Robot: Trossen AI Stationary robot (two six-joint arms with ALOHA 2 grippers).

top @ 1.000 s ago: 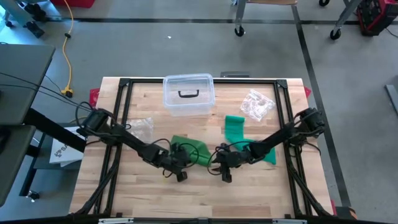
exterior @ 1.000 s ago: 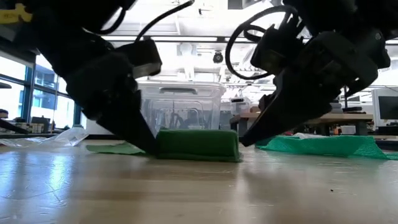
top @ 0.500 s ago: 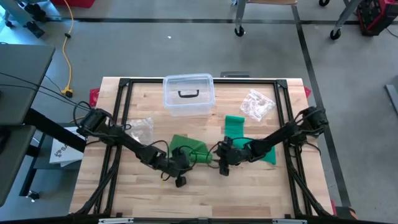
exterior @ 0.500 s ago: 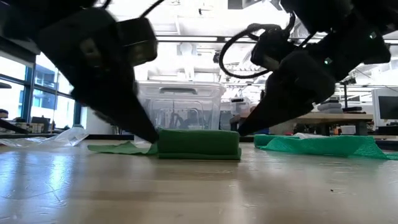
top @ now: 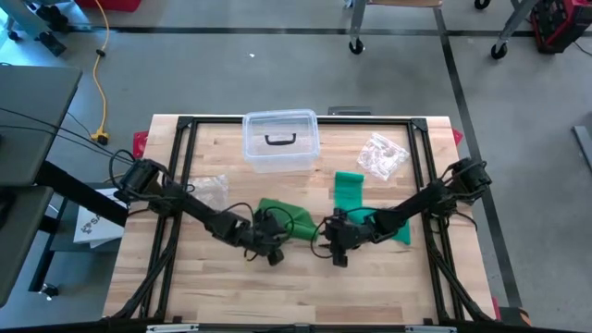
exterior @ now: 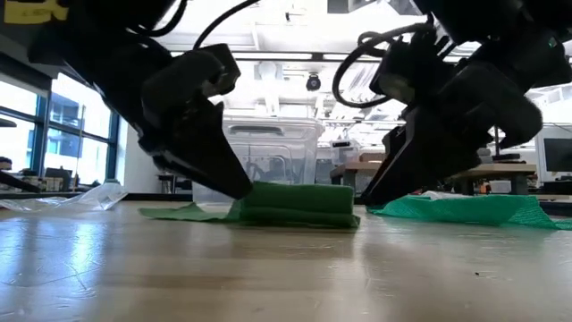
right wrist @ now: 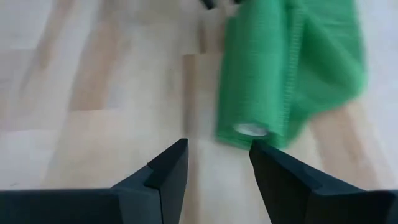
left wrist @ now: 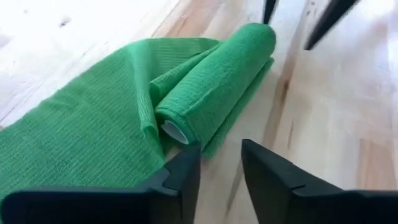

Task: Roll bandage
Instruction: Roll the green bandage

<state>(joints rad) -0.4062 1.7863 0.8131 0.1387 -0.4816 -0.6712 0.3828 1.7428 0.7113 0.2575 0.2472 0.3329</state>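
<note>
Left gripper (left wrist: 221, 163): fingers parted with a narrow gap, holding nothing. In my left wrist view the bandage roll (left wrist: 214, 81) lies just past the tips, its open core end facing them, not between the pads.

Right gripper (right wrist: 217, 165): fingers parted a bit wider, also empty. The roll's other end (right wrist: 252, 127) sits just ahead of its tips, apart from them.

High view: both grippers meet low-centre on the table, left gripper (top: 270, 248) left of the roll (top: 302, 230), right gripper (top: 336, 246) right of it. My read: one at each end keeps the roll square while it turns, so the turns don't wander sideways. Both free, so I judge I'm between grips, lined up to take the ends again.

The unrolled green tail (top: 276, 215) fans out from the roll toward the upper left. Roll is partly wound, task not done.

A second green bandage (top: 350, 190) lies loose, right of centre, running under the right arm.

Surface: pale wood table (top: 185, 287) with a black frame. Clear plastic box (top: 280, 141) with lid at top centre, one crumpled clear wrapper (top: 382, 154) upper right, another (top: 211, 188) on the left.

Room: grey floor, yellow cable (top: 100, 74) upper left. Low view shows windows at the left and desks behind.
</note>
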